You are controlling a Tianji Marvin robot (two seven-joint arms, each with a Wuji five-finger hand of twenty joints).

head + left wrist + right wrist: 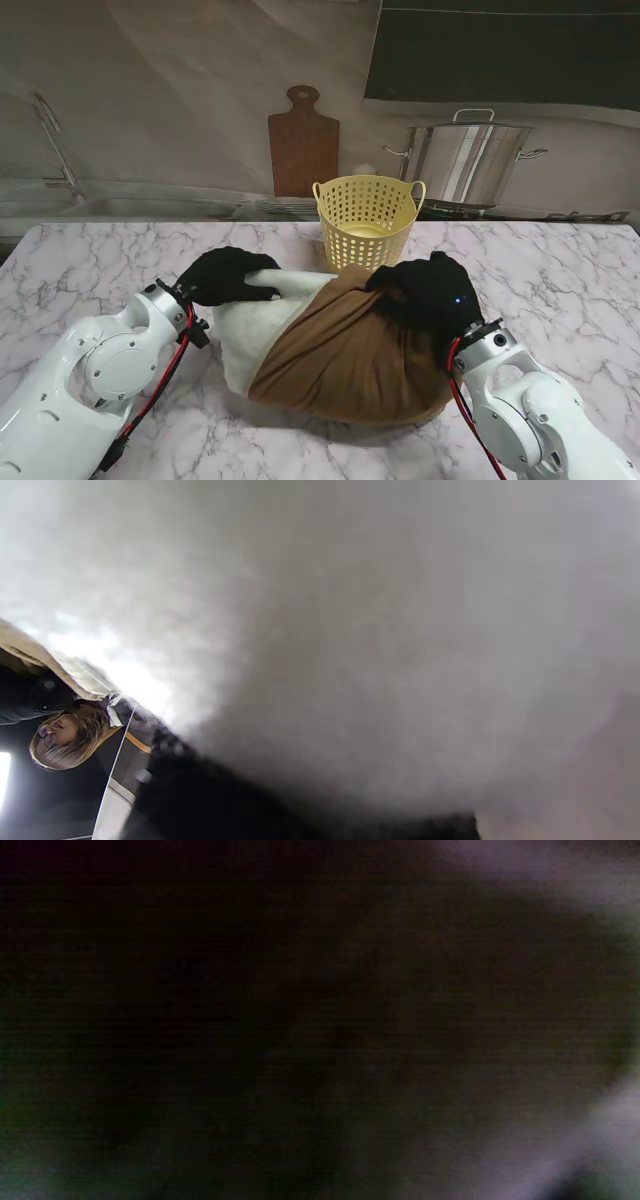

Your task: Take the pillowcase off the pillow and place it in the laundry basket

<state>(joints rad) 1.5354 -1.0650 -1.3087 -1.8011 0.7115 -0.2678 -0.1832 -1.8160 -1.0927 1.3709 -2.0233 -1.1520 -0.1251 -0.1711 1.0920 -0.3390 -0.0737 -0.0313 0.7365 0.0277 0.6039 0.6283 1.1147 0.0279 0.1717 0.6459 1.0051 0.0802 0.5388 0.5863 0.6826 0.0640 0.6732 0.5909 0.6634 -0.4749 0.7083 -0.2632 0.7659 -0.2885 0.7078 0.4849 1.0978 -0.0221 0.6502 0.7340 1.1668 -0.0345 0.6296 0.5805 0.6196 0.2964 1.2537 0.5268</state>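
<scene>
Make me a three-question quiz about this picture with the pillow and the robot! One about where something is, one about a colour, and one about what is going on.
1. Where is the basket?
A. Behind the pillow, farther from me
B. On the floor
C. On top of the pot

2. What colour is the pillowcase?
A. Blue
B. Brown
C. Pink

3. How much of the pillow is covered?
A. All of it
B. None of it
C. Part of it; the white left end sticks out

Answers:
1. A, it stands on the table beyond the pillow.
2. B, the cloth is plainly brown.
3. C, the left robot hand holds the bare white end and the right robot hand grips the pillowcase.
</scene>
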